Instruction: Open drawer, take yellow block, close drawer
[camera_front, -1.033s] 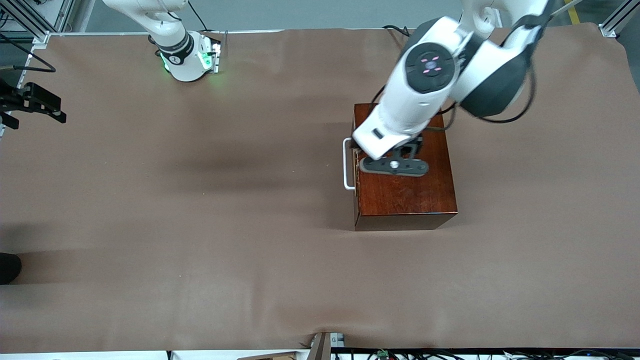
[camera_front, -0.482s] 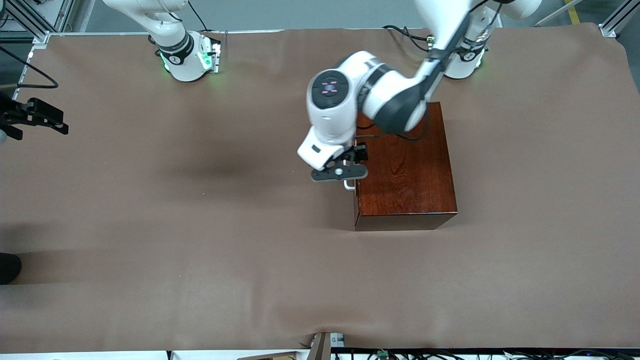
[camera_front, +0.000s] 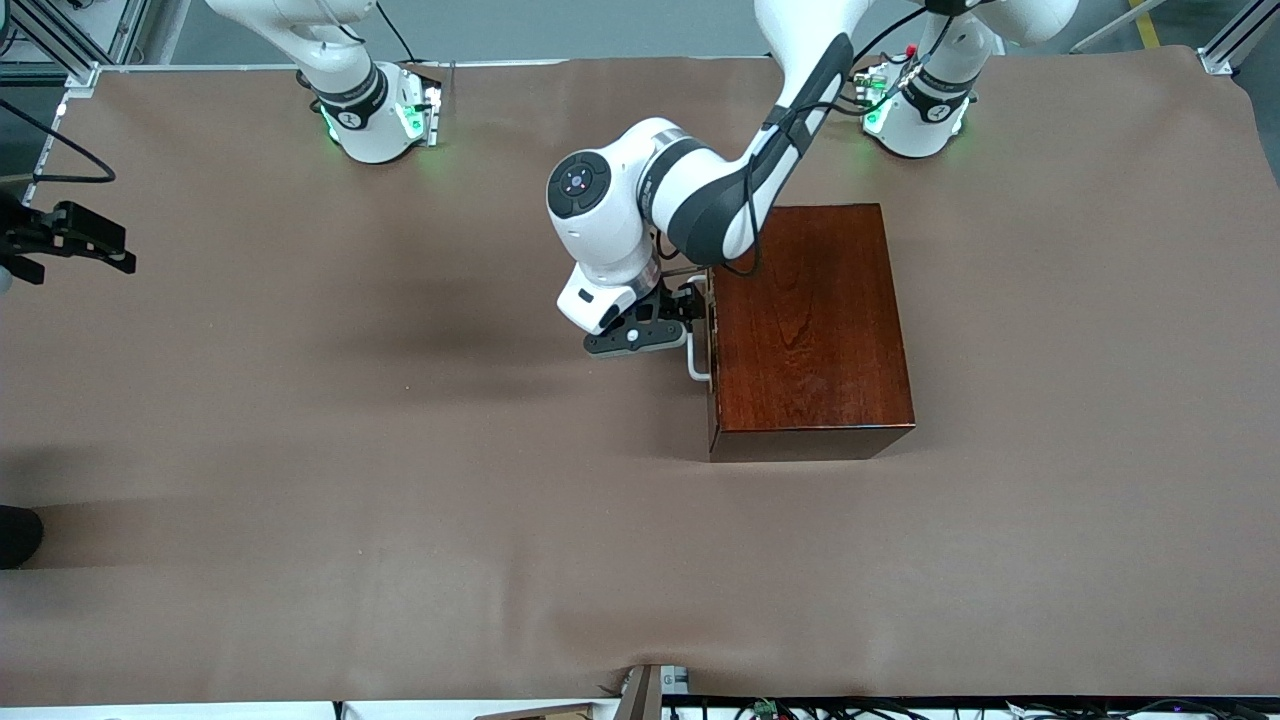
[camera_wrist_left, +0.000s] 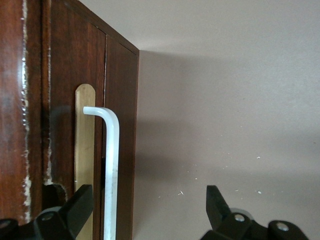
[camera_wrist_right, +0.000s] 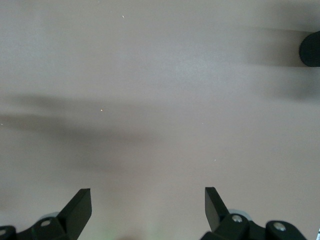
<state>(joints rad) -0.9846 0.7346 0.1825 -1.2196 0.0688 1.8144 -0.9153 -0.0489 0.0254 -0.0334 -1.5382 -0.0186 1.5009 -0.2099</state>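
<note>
While shut flush in its box, the drawer (camera_front: 708, 340) gives no sight of the yellow block; presumably inside, but cannot tell from these views. Stands in the glossy dark-red wooden box (camera_front: 808, 320), toward the left arm's end of the brown-covered table (camera_front: 400, 480), nearer to the bases' edge than to the front camera's edge. Faces the right arm's end of the table with its dark front and white U-shaped bar handle (camera_front: 694, 352).

Left gripper (camera_front: 678, 318) low and directly in front of the drawer front, level with the handle. Fingers (camera_wrist_left: 75, 207) spread wide apart in the left wrist view, one on each side of the white bar (camera_wrist_left: 111, 170), nothing clamped between them. One finger close to the drawer front; touching or not, cannot tell.

Right gripper (camera_wrist_right: 147, 200) waiting over bare table at the right arm's end, close to that side edge. Fingers (camera_wrist_right: 80, 204) likewise apart, holding nothing.

Judged progress: barely begun. Nothing of the task finished so far; drawer not yet opened, handle straddled but not yet gripped. Left to do: close on the bar, pull toward the right arm's end until the tray slides out, let go, pick the block from inside, then push the drawer shut again. Worth watching: box likely to slide across the cloth during the pull if unbraced.
</note>
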